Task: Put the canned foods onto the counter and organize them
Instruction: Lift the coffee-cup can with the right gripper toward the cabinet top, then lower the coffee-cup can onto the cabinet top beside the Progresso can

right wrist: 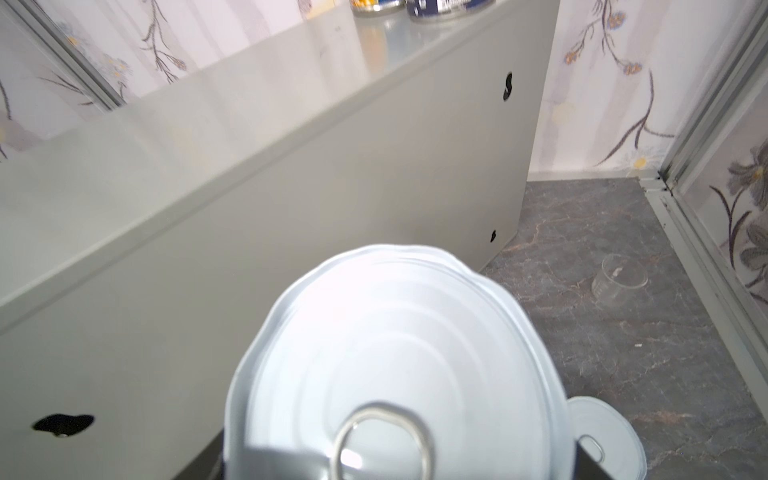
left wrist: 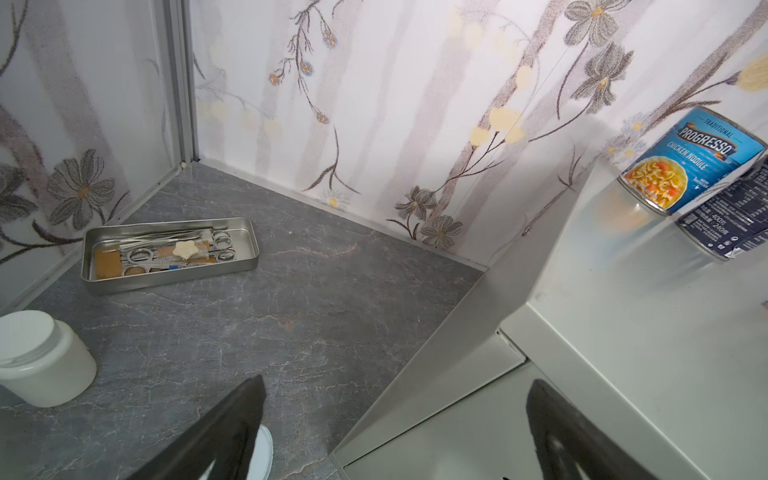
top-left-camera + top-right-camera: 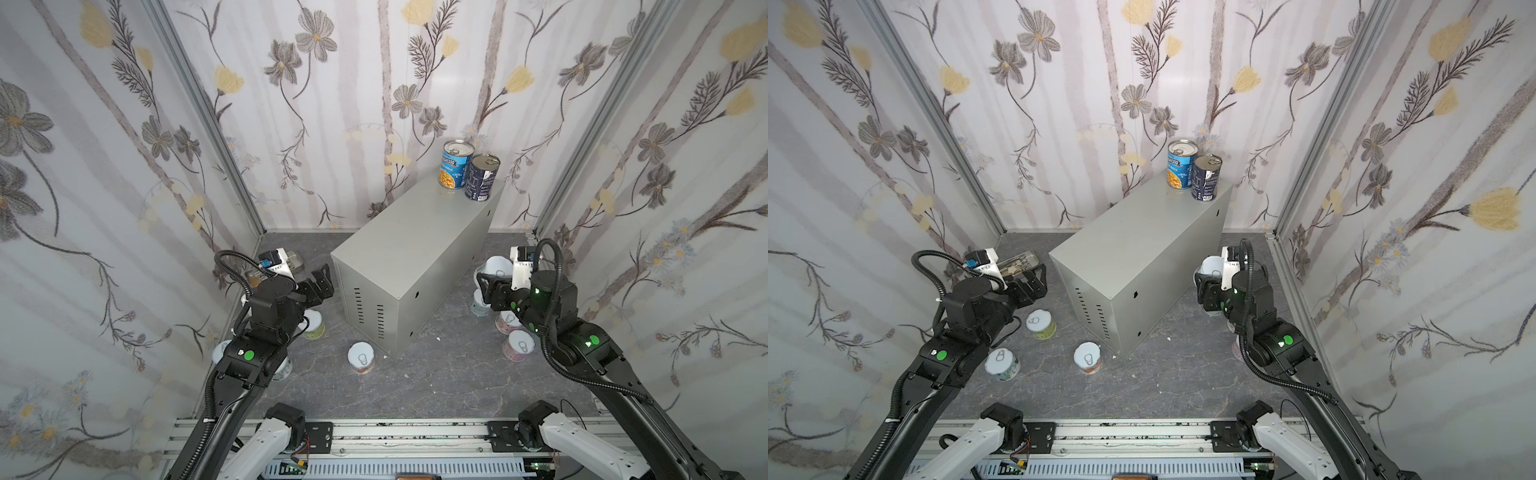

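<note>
The counter (image 3: pixel 415 237) (image 3: pixel 1133 249) is a tall light-grey metal box standing mid-floor. At its far end stand the blue Progresso tin (image 3: pixel 456 166) (image 2: pixel 690 162) and a dark navy tin (image 3: pixel 482 178) (image 3: pixel 1205 179). My right gripper (image 3: pixel 485 286) is shut on a short can with a pale pull-tab lid (image 1: pixel 390 353) (image 3: pixel 1212 266), held up beside the counter's right wall. My left gripper (image 3: pixel 322 280) (image 2: pixel 397 380) hangs open and empty at the counter's near-left corner. Short cans (image 3: pixel 360 357) (image 3: pixel 1040 324) (image 3: pixel 1003 363) stand on the floor at the left; more (image 3: pixel 517 345) sit under the right arm.
A shallow metal tray (image 2: pixel 166 282) of instruments lies in the far left corner, with a white plastic bottle (image 2: pixel 41 357) near it. A small clear glass (image 1: pixel 619 282) stands on the floor right of the counter. Flowered walls close in three sides.
</note>
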`<act>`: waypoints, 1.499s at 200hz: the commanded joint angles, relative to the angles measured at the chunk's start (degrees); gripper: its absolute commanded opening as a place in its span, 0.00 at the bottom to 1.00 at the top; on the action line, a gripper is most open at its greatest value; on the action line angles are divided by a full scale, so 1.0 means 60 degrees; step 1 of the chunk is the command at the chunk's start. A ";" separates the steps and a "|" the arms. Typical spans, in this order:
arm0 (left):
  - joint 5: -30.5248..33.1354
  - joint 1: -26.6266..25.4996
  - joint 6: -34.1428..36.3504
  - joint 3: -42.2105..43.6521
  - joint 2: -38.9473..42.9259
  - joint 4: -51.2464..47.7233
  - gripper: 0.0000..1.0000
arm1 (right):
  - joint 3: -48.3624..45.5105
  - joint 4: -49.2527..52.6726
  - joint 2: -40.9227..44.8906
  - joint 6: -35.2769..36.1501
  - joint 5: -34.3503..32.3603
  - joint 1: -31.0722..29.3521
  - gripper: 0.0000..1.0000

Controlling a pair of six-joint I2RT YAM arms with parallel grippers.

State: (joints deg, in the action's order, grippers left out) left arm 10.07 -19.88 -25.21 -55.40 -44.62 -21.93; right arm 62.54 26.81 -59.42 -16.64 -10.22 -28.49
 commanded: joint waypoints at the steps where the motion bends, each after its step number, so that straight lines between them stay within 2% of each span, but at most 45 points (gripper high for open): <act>1: -0.0033 0.0001 0.0363 -0.0362 -0.0116 -0.0381 1.00 | 0.1217 0.0168 -0.0460 0.0554 0.0249 -0.0012 0.51; 60: 0.0087 -0.0005 0.0833 -0.1406 -0.0525 -0.0505 1.00 | 0.4914 0.1009 -0.2676 0.1176 0.0662 -0.0359 0.51; 104: -0.0058 -0.0010 0.1319 -0.2790 -0.1516 -0.0505 1.00 | 0.7504 0.1715 -0.4774 0.1585 0.0515 -0.0738 0.52; 151: 0.0018 -0.0016 0.1573 -0.3820 -0.2537 -0.0490 1.00 | 0.9527 0.1992 -0.6983 0.1975 0.0281 -0.0751 0.53; 188: 0.0007 -0.0065 0.1282 -0.3759 -0.3010 0.0007 1.00 | 1.1025 0.2038 -0.8587 0.2042 0.0484 -0.0523 0.54; 232: 0.0138 -0.0144 0.1258 -0.3771 -0.3537 0.0452 1.00 | 1.2252 0.2021 -0.9811 0.1930 0.1016 -0.0108 0.54; 300: 0.0110 -0.0210 0.1346 -0.4067 -0.4204 0.0667 1.00 | 1.2631 0.1406 -1.0788 0.1764 0.1378 0.0219 0.54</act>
State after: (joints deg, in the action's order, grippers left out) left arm 10.31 -20.97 -17.06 -78.87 -68.99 -20.84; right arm 136.73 41.76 -122.50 -5.54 -3.18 -27.77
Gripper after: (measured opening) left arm 0.997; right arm 0.682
